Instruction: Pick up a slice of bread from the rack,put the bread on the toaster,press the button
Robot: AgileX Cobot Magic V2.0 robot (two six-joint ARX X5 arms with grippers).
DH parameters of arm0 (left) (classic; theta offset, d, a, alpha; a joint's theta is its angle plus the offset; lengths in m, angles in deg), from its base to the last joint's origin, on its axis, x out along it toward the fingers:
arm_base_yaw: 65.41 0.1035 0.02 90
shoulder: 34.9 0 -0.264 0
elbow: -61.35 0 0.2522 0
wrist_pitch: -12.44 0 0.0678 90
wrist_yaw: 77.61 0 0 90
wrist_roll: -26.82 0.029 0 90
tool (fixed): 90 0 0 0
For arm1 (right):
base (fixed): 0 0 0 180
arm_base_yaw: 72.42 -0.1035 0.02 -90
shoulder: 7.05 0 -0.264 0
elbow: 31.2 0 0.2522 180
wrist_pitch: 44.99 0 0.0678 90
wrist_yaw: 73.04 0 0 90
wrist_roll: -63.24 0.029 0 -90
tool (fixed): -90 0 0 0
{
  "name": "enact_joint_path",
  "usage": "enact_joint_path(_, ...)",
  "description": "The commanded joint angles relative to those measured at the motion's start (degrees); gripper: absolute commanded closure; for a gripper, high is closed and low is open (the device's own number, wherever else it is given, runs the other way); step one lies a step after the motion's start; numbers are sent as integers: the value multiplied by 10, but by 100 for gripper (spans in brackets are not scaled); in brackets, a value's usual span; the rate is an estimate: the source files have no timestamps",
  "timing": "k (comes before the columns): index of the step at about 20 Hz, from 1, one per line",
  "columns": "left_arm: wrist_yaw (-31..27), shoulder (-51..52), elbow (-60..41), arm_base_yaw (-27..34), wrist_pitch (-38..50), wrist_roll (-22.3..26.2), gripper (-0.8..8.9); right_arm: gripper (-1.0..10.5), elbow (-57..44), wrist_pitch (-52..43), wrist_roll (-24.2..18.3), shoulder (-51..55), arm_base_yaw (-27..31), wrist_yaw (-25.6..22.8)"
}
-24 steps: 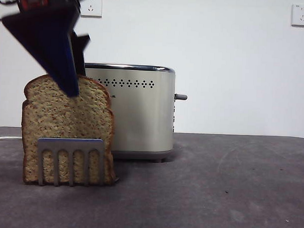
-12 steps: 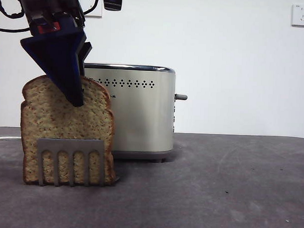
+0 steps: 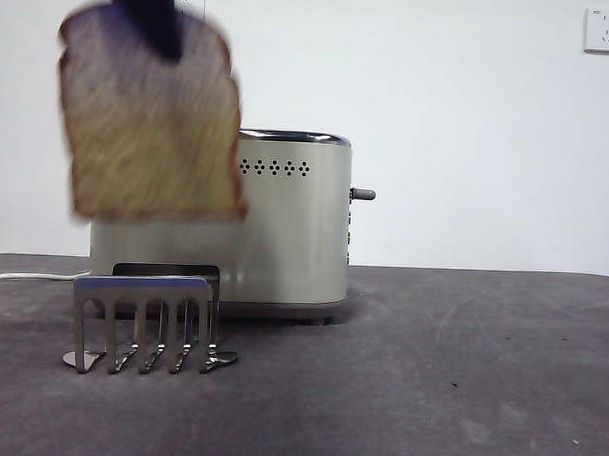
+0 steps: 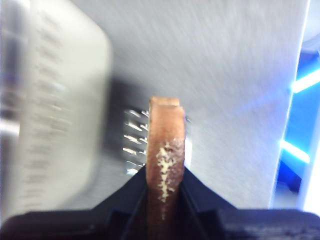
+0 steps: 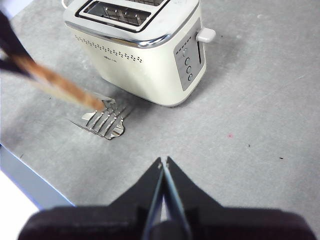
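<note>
Slice of bread point(image 3: 153, 123): one wholegrain slice, tan crumb, dark crust. Held in the air, clear of the rack point(image 3: 141, 317) and above it, its lower edge overlapping the toaster's front face in the front view. Blurred in the front and right wrist views.

Left gripper point(image 4: 165, 187): jaws clamped on the slice's crust edge, one on each face.

Rack: shiny metal, five prongs, empty, standing on the table just in front of the toaster.

Toaster point(image 3: 285, 222): cream body, chrome top rim, two open slots visible from the right wrist view. Button point(image 3: 363, 194): grey lever on the narrow side, raised, untouched.

Right gripper point(image 5: 163, 172): jaws closed together on nothing, waiting above the table, well apart from the toaster.

Step in hand: pick-up done, by the look of it; carry to the toaster under way. Next move calls for bringing the slice over a slot, edge down and in line with it, then releasing.

Table point(image 3: 459, 374): dark grey, matt, lightly scuffed. Wall point(image 3: 469, 114): plain white, socket point(image 3: 604, 30) at upper corner. White cable point(image 3: 23, 275) along the table's far edge.
</note>
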Motion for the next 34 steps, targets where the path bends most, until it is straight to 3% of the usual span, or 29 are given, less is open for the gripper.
enact_joint_path(1,-13,8,79,0,0,12,822,958,0,-2,-3,1,-1,1)
enact_joint_path(4,-78,8,149,0,11,58,822,958,0,-2,-3,1,-1,1)
enact_joint_path(8,-76,6,159,5,41,150,822,958,0,-1,-3,0,-1,1)
enact_joint_path(12,-74,-17,159,14,73,187,823,958,0,1,-2,-3,-1,1)
enact_joint_path(23,-35,-105,159,61,82,189,823,958,0,7,-3,-3,-1,1)
enact_joint_path(28,28,-137,159,98,83,187,823,958,0,7,-3,-3,-1,1)
enact_joint_path(31,33,-163,159,116,99,186,822,958,0,7,-2,-3,-1,1)
enact_joint_path(34,37,-180,159,125,125,159,811,958,0,7,-2,-3,-1,1)
